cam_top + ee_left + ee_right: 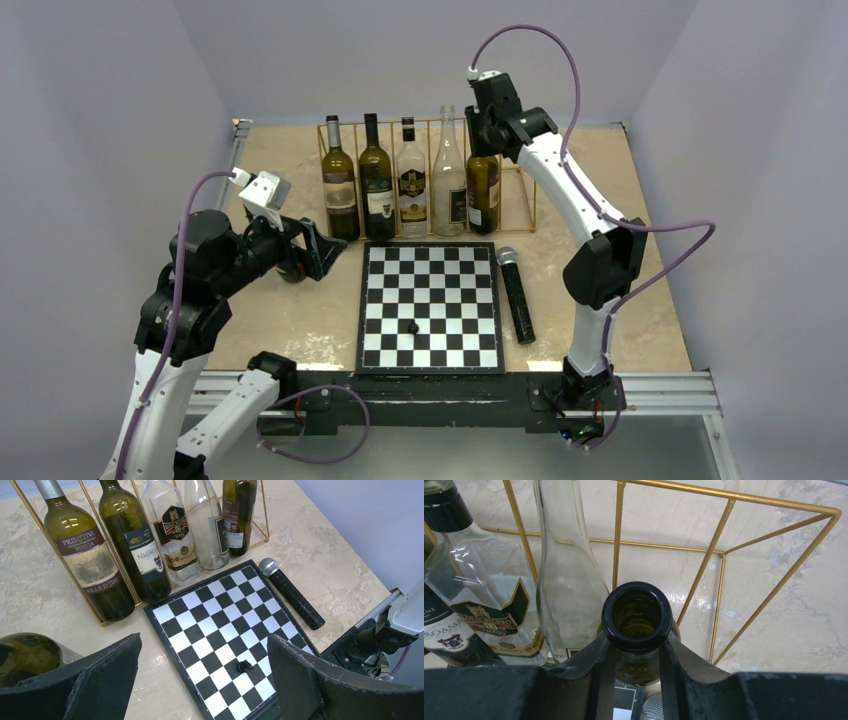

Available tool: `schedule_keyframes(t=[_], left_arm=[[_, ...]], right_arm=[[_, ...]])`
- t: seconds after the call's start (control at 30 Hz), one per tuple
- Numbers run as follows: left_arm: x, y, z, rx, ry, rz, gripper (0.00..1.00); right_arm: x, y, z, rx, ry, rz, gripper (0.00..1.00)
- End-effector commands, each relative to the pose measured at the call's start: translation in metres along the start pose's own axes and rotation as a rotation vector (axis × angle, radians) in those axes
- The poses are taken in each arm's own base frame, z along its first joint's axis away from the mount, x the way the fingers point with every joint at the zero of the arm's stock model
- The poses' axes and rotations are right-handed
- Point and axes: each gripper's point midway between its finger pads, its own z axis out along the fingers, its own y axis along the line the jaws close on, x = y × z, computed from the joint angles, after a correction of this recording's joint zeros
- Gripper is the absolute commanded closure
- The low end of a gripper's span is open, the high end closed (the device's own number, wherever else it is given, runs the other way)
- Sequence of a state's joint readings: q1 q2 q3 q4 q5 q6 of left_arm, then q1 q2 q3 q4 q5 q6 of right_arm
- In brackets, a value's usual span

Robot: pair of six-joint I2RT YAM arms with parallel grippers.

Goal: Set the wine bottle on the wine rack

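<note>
Claw (636,652) on my right is clenched on the neck of a dark bottle (483,195), which stands upright inside the rack (527,190), rightmost of five there. From the wrist view I see its open mouth, with gold bars behind it. The rack runs along the bench's (640,300) far edge. My left claw (204,647) hangs released near the left edge, just beside a green bottle (27,655) that it mostly hides. A chessboard (430,300) sits at the near edge with one dark piece (411,327) on it. A microphone (517,295) lies just beside its right side.
</note>
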State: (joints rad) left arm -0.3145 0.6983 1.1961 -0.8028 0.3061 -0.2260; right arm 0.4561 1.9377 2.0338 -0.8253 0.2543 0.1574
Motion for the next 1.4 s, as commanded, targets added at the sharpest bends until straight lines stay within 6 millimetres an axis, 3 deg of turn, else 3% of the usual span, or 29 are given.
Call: schedule_keyframes(t=[0.0,0.43,0.7,0.87,1.07,1.2,1.3,1.37], left_arm=[[-0.011,0.000,-0.005,-0.013,-0.034,-0.001,0.01],[-0.005,0.008,-0.008,-0.062,-0.005,0.007,0.01],[-0.002,0.012,-0.004,-0.074,0.005,0.001,0.01],[-0.003,0.020,-0.010,-0.124,0.005,0.026,0.01],[0.002,0.046,-0.020,-0.272,0.017,0.047,0.01],[0.008,0.087,-0.035,-0.529,-0.001,0.001,0.01],[0.018,0.128,-0.047,-0.779,-0.022,-0.015,0.01],[0.024,0.140,-0.044,-0.848,-0.006,-0.038,0.01]], right_arm=[[-0.001,0.000,0.011,0.022,0.013,0.021,0.75],[0.008,-0.012,0.058,0.082,0.054,0.039,0.72],[0.002,-0.016,0.060,0.090,0.048,0.061,0.49],[-0.015,-0.017,0.034,0.066,0.008,0.078,0.36],[-0.046,-0.023,-0.022,0.037,-0.100,0.106,0.28],[-0.051,-0.016,-0.058,-0.048,-0.138,0.144,0.29],[-0.040,-0.003,-0.076,-0.146,-0.121,0.187,0.30],[-0.032,0.004,-0.088,-0.198,-0.115,0.225,0.31]])
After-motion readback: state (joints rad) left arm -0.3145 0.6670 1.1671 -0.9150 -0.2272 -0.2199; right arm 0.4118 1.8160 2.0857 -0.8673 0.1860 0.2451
